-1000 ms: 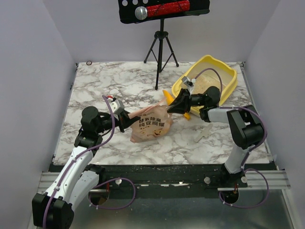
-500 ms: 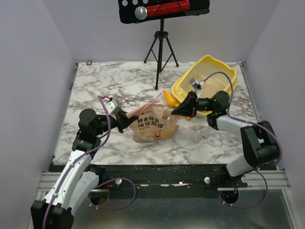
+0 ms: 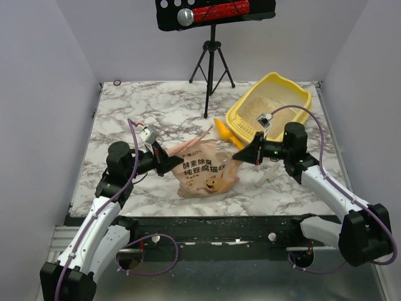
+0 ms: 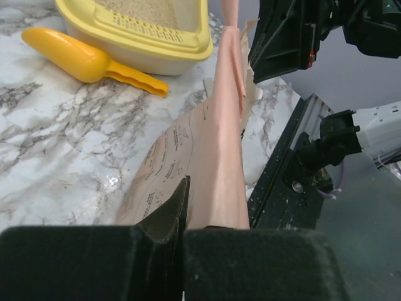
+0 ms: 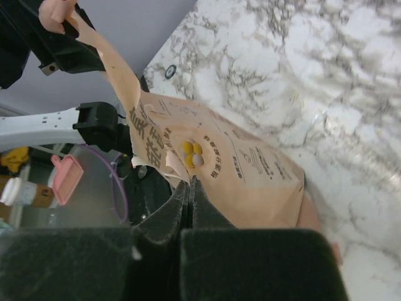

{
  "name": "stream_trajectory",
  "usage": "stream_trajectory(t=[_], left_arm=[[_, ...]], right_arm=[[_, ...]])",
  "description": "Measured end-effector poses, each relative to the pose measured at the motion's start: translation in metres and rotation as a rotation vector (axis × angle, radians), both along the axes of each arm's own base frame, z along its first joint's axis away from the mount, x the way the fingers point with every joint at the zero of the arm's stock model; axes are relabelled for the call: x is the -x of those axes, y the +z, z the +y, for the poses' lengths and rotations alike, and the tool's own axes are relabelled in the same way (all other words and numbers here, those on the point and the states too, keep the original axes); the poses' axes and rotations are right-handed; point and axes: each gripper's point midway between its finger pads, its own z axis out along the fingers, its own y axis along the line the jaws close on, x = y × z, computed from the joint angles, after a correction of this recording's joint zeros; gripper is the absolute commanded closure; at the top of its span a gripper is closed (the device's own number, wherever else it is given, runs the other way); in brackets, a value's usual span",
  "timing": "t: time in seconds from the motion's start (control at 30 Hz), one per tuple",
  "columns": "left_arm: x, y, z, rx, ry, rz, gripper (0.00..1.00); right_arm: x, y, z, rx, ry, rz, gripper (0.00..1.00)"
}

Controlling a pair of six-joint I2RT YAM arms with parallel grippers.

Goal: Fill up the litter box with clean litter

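The litter box (image 3: 277, 77) sits at the desk's (image 3: 144, 110) far right corner, with clean litter (image 3: 279, 100) already covering its floor, seemingly thinly. The left tool (image 3: 166, 164) and right tool (image 3: 242, 153) each clamp an edge of the paper bag (image 3: 203, 170) mid-desk; more pouring likely remains. A scoop (image 3: 223, 130) lies between bag and box; open desk lies left.

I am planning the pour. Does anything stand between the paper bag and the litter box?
Yes. The yellow scoop lies on the table between the paper bag and the litter box, close beside the box's left side. The right gripper, shut on the bag's edge, is on that side too.
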Motion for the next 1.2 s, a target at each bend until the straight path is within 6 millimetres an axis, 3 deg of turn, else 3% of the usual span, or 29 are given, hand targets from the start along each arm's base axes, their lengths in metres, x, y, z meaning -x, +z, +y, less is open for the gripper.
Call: stream_trajectory(t=[0.1,0.27,0.5,0.87,1.1,1.2], left_arm=[[0.004,-0.001,-0.002,0.003,-0.022,0.049,1.00],[-0.001,-0.001,-0.010,0.001,-0.067,0.227,1.00],[0.022,-0.010,-0.009,0.037,-0.094,0.363,1.00],[0.064,-0.063,-0.007,0.060,-0.121,0.672,1.00],[0.070,-0.074,-0.006,0.037,-0.122,0.769,1.00],[0.068,-0.079,-0.006,0.027,-0.119,0.805,1.00]], right_arm=[[0.014,-0.018,-0.004,0.013,-0.022,0.108,1.00],[0.026,-0.017,-0.009,0.015,-0.049,0.182,1.00],[0.050,-0.023,-0.014,0.006,-0.067,0.340,1.00],[0.087,-0.057,-0.021,-0.032,-0.043,0.644,1.00],[0.094,-0.067,-0.021,-0.027,-0.027,0.707,1.00],[0.093,-0.071,-0.022,-0.020,-0.032,0.726,0.77]])
